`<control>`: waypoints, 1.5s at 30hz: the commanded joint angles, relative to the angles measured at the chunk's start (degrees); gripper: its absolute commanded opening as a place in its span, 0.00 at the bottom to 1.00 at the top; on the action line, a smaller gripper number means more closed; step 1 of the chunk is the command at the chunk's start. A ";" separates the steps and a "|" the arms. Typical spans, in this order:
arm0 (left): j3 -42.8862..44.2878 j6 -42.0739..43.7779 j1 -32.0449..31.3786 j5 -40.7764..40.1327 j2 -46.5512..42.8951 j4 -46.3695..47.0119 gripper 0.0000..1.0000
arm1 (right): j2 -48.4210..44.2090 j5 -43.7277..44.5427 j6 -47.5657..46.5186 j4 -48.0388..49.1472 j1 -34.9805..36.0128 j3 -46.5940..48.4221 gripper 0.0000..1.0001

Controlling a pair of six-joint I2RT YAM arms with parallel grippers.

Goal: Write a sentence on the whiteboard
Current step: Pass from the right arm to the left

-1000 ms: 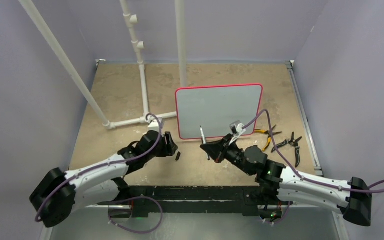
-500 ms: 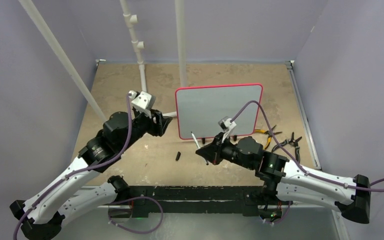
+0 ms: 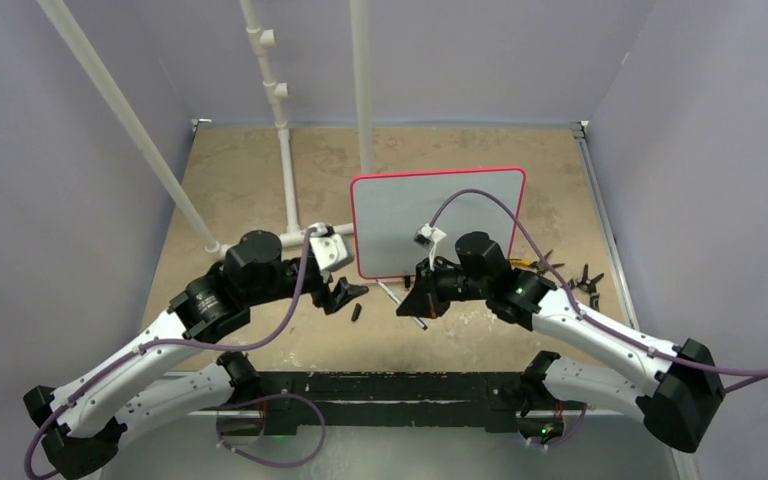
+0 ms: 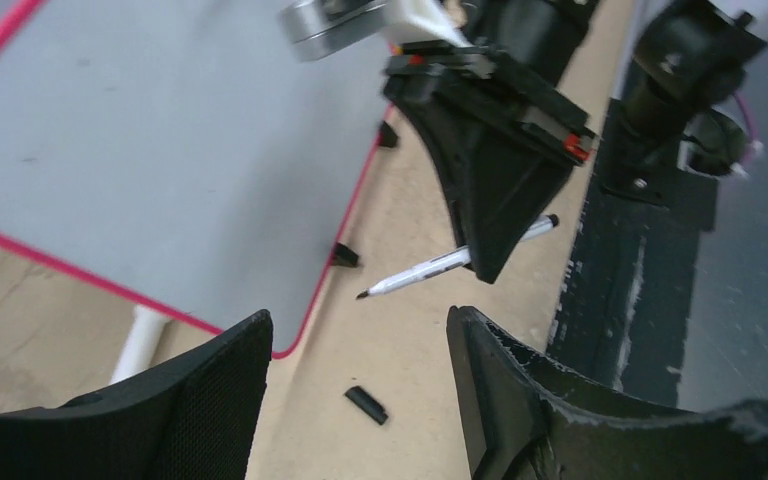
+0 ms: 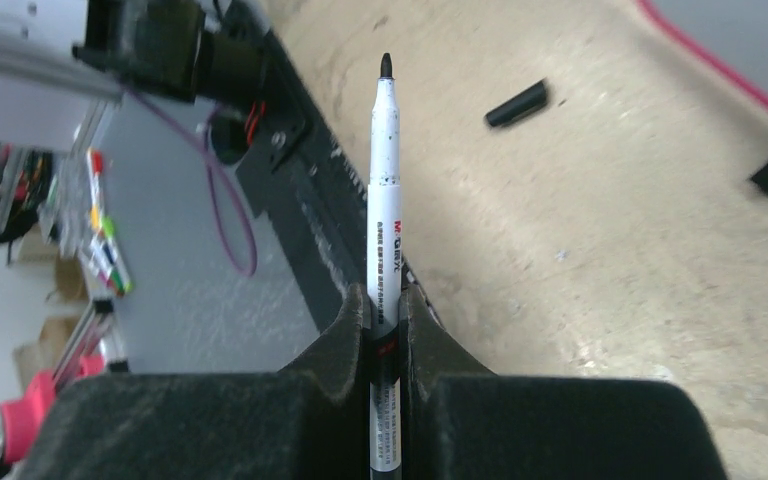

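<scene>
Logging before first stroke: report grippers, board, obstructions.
Right gripper shut on uncapped marker. Left gripper open, empty. Whiteboard shows no writing. Loose cap on table, off the board.

I get soft, even light, faint shadows; left gripper [image 4: 358, 325] blurs up close; past its tips, sharper.

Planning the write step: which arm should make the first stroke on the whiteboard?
Right. The right hand is shut on the uncapped marker, just in front of the blank whiteboard. The left hand is open and empty.
</scene>
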 commanded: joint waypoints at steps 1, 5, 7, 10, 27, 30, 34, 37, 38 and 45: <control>-2.07 3.60 -4.36 5.70 0.14 3.02 0.64 | 2.50 -12.45 -4.97 -1.37 0.00 4.43 0.00; -3.08 4.14 -6.99 6.73 1.55 3.23 0.64 | 5.21 -16.18 -6.95 -2.99 0.04 5.08 0.00; -3.75 4.35 -7.95 6.88 2.15 3.21 0.64 | 6.75 -17.19 -8.17 -4.69 -0.01 5.67 0.00; -5.31 3.36 -9.33 6.50 3.67 3.62 0.64 | 7.45 -20.31 -9.08 -5.99 -0.01 5.50 0.00; -7.08 2.93 -17.40 4.70 11.35 6.43 0.62 | 7.89 -24.96 -11.15 -9.22 0.82 6.62 0.00; -7.39 2.61 -18.89 3.48 12.09 7.47 0.58 | 7.89 -25.55 -11.15 -9.01 1.21 6.74 0.00; -8.11 1.46 -19.88 3.80 12.60 9.20 0.47 | 7.92 -25.96 -11.11 -8.82 1.56 6.76 0.00; -7.91 1.48 -20.61 4.09 13.83 8.89 0.34 | 7.93 -26.23 -10.98 -8.44 1.76 6.81 0.00; -7.79 1.55 -20.86 4.15 14.24 8.63 0.29 | 7.94 -26.25 -10.98 -8.38 1.73 6.82 0.00; -7.73 2.12 -21.42 3.95 15.01 6.98 0.17 | 6.14 -26.58 -11.55 -8.63 1.75 6.96 0.00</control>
